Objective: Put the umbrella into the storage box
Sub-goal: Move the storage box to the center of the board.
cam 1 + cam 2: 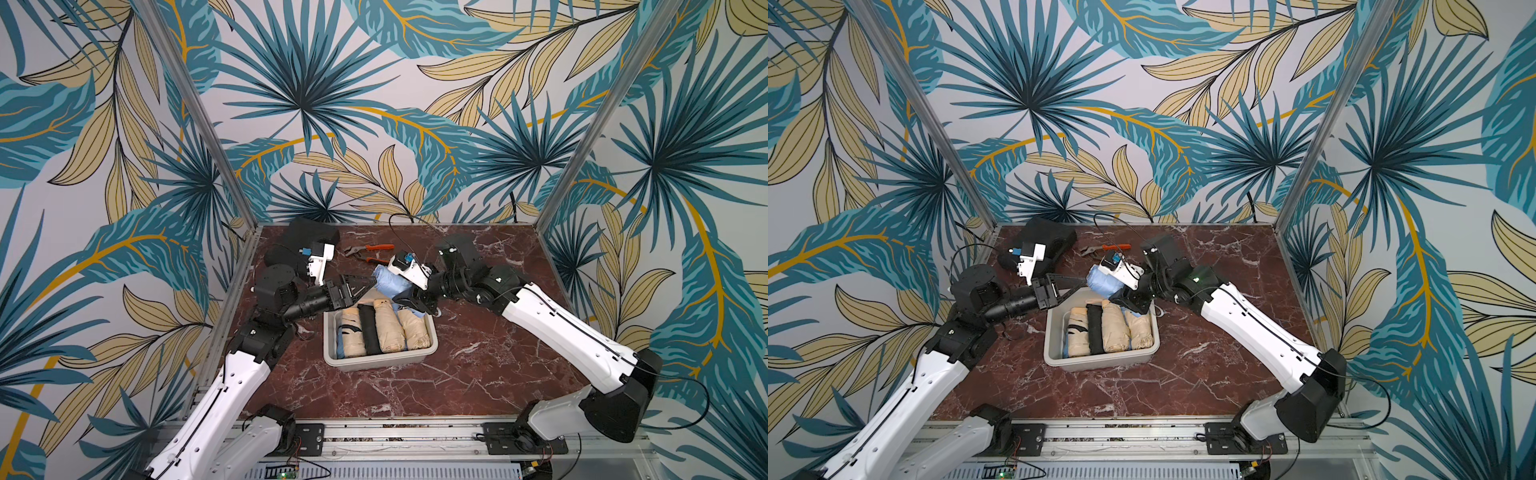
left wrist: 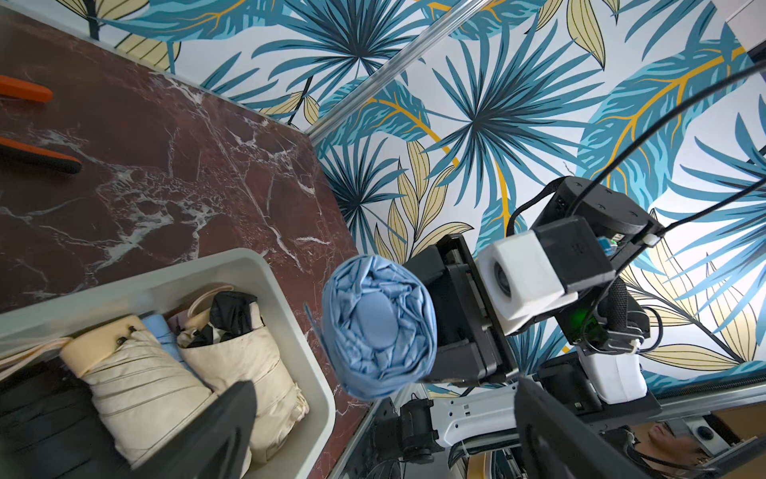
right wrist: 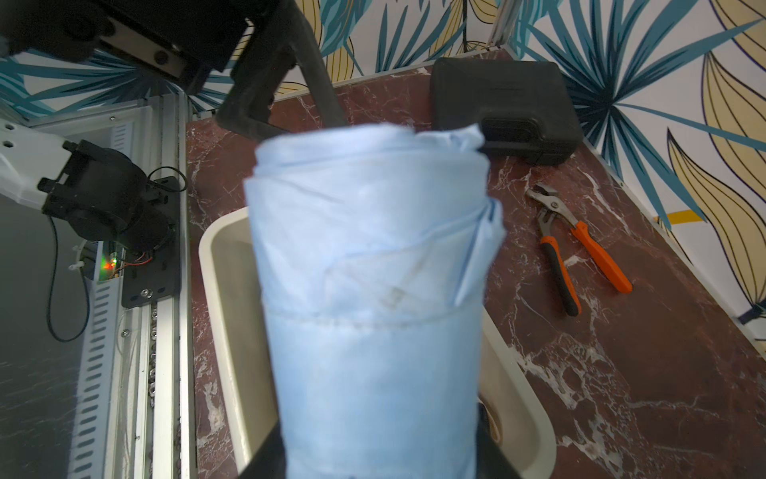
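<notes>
A folded light-blue umbrella (image 1: pixel 388 282) (image 1: pixel 1102 282) hangs level above the far edge of the storage box (image 1: pixel 374 362) (image 1: pixel 1096 362), a white tub. My right gripper (image 1: pixel 405 298) (image 3: pixel 377 456) is shut on the umbrella (image 3: pixel 373 269) near its right end, a black finger on each side. My left gripper (image 1: pixel 368 286) (image 2: pixel 383 385) is open at the umbrella's left end. Its fingers stand wide apart and clear of the cloth. That rolled end (image 2: pixel 379 327) faces the left wrist camera, beside the storage box's rim (image 2: pixel 265 269).
Several folded umbrellas, beige (image 1: pixel 388 326) and black (image 1: pixel 370 330), lie side by side in the box. Orange-handled pliers (image 1: pixel 370 251) (image 3: pixel 580 249) lie behind it. A black moulded case (image 1: pixel 309 237) (image 3: pixel 505 108) sits at the back left corner.
</notes>
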